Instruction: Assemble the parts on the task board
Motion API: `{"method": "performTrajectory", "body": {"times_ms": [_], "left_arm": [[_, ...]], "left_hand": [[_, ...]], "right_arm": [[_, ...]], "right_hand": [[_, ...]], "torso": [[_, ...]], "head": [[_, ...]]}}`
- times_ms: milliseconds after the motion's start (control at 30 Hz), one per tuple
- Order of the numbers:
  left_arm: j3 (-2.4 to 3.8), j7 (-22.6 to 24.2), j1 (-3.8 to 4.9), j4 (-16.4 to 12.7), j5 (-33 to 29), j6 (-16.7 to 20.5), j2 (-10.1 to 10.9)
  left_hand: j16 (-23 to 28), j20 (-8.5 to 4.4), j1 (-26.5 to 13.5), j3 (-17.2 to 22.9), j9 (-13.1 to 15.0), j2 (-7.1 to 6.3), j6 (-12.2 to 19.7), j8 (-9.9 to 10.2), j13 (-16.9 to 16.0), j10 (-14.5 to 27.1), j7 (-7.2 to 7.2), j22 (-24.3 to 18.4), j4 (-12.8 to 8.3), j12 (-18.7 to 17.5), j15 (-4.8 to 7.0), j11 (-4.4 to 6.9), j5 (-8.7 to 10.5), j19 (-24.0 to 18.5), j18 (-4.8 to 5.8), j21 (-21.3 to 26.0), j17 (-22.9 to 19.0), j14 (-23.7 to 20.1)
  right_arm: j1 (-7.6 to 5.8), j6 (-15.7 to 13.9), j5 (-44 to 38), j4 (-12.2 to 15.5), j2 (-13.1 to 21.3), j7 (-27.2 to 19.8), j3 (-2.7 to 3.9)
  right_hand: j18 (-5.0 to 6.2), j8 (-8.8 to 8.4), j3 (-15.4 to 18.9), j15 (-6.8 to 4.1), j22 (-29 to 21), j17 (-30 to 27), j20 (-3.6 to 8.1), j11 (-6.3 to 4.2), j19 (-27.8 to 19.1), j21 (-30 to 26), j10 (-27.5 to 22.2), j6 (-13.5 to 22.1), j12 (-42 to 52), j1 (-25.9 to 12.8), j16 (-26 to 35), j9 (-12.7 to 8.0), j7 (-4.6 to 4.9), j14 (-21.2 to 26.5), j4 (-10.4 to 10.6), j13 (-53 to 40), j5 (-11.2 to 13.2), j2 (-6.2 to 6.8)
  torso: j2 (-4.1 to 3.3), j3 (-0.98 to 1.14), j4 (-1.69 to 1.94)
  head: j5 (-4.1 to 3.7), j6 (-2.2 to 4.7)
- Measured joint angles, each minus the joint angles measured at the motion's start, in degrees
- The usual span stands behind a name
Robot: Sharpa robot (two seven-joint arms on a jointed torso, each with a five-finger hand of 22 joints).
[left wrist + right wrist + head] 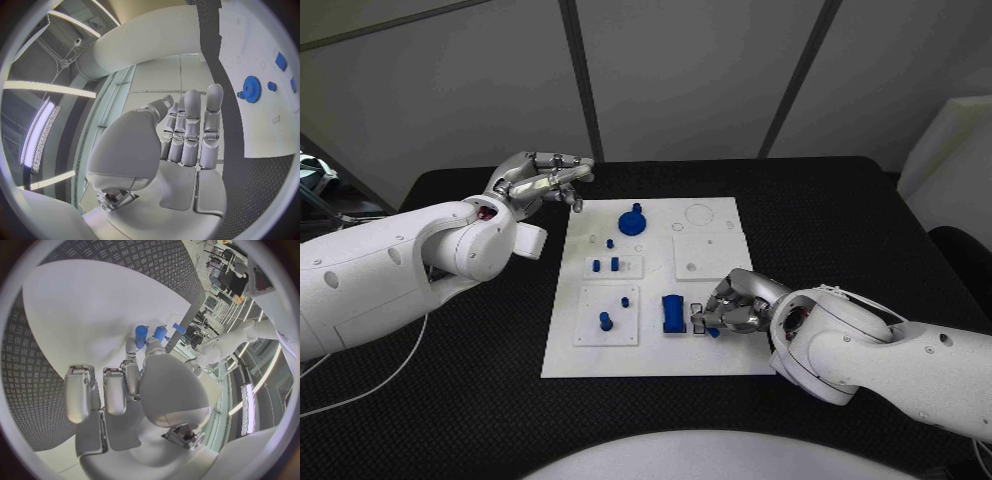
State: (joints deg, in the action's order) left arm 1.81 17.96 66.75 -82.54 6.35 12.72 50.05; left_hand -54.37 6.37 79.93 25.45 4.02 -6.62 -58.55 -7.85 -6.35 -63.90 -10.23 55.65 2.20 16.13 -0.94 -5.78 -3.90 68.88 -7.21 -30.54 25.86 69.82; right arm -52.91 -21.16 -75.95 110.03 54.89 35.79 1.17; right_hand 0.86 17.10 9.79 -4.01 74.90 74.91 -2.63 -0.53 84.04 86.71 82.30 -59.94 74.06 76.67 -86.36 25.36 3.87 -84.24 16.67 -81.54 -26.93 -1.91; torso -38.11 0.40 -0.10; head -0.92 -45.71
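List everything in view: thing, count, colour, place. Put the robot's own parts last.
Table: one, black, under everything.
Task board: one, white plate, in the middle of the table.
Gear: one, blue, toothed disc at the board's far end, seen also in the left wrist view.
Block: one, blue, upright, on the board's near part, just beside the right hand.
Small parts: several, blue pegs, scattered over the board's left half.
Left hand: one, silver, over the table off the board's far left corner, fingers curled, holding nothing.
Right hand: one, silver, at the board's near right, fingers closed on a small blue part.
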Motion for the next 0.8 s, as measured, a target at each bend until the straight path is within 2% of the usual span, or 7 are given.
{"method": "performTrajectory", "body": {"times_ms": [267, 400, 533, 633, 733, 800], "left_arm": [[0.0, -0.01, 0.0, 0.0, 0.0, 0.0, 0.01], [0.0, -0.01, 0.0, 0.02, 0.0, 0.0, 0.0], [0.0, -0.02, 0.0, 0.05, 0.0, 0.0, -0.02], [0.0, -0.02, 0.0, 0.06, 0.0, 0.0, -0.02], [0.0, -0.02, 0.0, 0.07, 0.0, 0.0, -0.02], [0.0, -0.03, 0.0, 0.06, 0.0, 0.0, -0.02]], "left_hand": [[0.0, 0.0, 0.0, 0.0, 0.0, 0.0, 0.0, 0.0, 0.01, 0.0, 0.0, 0.0, 0.0, 0.0, 0.0, 0.0, 0.0, 0.0, 0.0, 0.0, -0.06, 0.0], [0.0, 0.0, 0.0, 0.0, 0.0, 0.0, 0.0, 0.0, 0.01, 0.0, 0.0, 0.01, 0.0, 0.0, 0.0, 0.0, 0.0, 0.0, 0.0, 0.0, -0.06, 0.0], [0.0, 0.0, 0.0, 0.0, 0.0, 0.0, 0.0, 0.0, 0.01, 0.0, 0.0, 0.01, 0.0, 0.0, 0.0, 0.0, 0.0, 0.0, 0.0, 0.0, -0.06, 0.0], [0.0, 0.0, 0.0, 0.0, 0.0, 0.0, 0.0, 0.0, 0.01, 0.0, 0.0, 0.01, 0.0, 0.0, 0.0, 0.0, 0.0, 0.0, 0.0, 0.0, -0.06, 0.0], [0.0, 0.0, 0.0, 0.0, 0.0, 0.0, 0.0, 0.0, 0.01, 0.0, 0.0, 0.01, 0.0, 0.0, 0.0, 0.0, 0.0, 0.0, 0.0, 0.0, -0.05, 0.0], [0.0, 0.0, 0.0, 0.0, 0.0, 0.0, 0.0, 0.0, 0.02, 0.0, 0.0, 0.01, 0.0, 0.0, 0.0, 0.0, 0.0, 0.0, 0.0, 0.0, -0.05, 0.0]], "right_arm": [[0.02, 0.21, -0.74, 0.11, -0.03, 0.17, -0.02], [0.03, 0.29, -1.69, 0.25, -0.01, 0.19, -0.02], [0.03, 0.3, -2.36, 0.4, 0.0, 0.19, -0.02], [0.03, 0.21, -2.81, 0.6, 0.06, 0.11, -0.02], [0.03, -0.08, -3.08, 0.85, 0.13, -0.15, 0.0], [0.02, -0.45, -3.2, 1.03, 0.14, -0.51, 0.02]], "right_hand": [[0.0, -0.25, 0.47, 0.0, 0.0, 0.0, 0.0, 0.0, 0.0, 0.0, 0.0, -0.21, -0.24, -0.15, 0.0, 0.38, -0.2, 0.0, -0.47, 1.09, 0.86, 0.2], [0.0, -0.31, 0.32, 0.0, 0.0, 0.0, 0.0, 0.01, 0.0, 0.0, 0.0, -0.68, -0.31, 0.56, 0.0, 0.69, -0.41, 0.0, -0.63, 1.28, 1.3, 0.82], [0.0, 0.01, 0.14, -0.04, 0.0, 0.0, 0.0, -0.21, 0.0, 0.0, 0.22, -1.78, 0.1, 1.1, 0.0, 1.18, -0.74, 0.05, -0.81, 1.32, 1.31, 0.29], [0.0, 0.68, -0.36, -0.31, 0.0, 0.0, 0.14, -0.21, -0.11, 0.28, 0.22, -2.69, 1.34, 2.13, -0.3, 1.72, -1.44, 0.3, -1.31, 1.31, 1.45, -0.31], [0.0, 0.81, -1.15, -0.85, 0.0, 0.0, 0.62, -0.21, 0.02, 0.52, 0.22, -3.09, 2.45, 2.9, -0.56, 2.16, -1.83, 0.21, -1.56, 1.2, 2.84, -1.08], [0.0, 0.8, -2.0, -1.12, 0.0, -0.01, 0.82, -0.21, -0.18, 0.58, 0.22, -3.09, 2.73, 2.97, -0.67, 2.19, -1.85, 0.29, -1.63, 1.2, 3.59, -1.01]], "torso": [[0.0, 0.02, -0.04], [0.0, 0.03, -0.04], [0.0, 0.03, -0.04], [0.0, 0.03, -0.04], [0.0, 0.03, -0.04], [0.0, 0.03, -0.04]], "head": [[-0.1, 0.14], [-0.15, 0.14], [-0.15, 0.11], [-0.15, 0.11], [-0.15, 0.13], [-0.15, 0.14]]}}
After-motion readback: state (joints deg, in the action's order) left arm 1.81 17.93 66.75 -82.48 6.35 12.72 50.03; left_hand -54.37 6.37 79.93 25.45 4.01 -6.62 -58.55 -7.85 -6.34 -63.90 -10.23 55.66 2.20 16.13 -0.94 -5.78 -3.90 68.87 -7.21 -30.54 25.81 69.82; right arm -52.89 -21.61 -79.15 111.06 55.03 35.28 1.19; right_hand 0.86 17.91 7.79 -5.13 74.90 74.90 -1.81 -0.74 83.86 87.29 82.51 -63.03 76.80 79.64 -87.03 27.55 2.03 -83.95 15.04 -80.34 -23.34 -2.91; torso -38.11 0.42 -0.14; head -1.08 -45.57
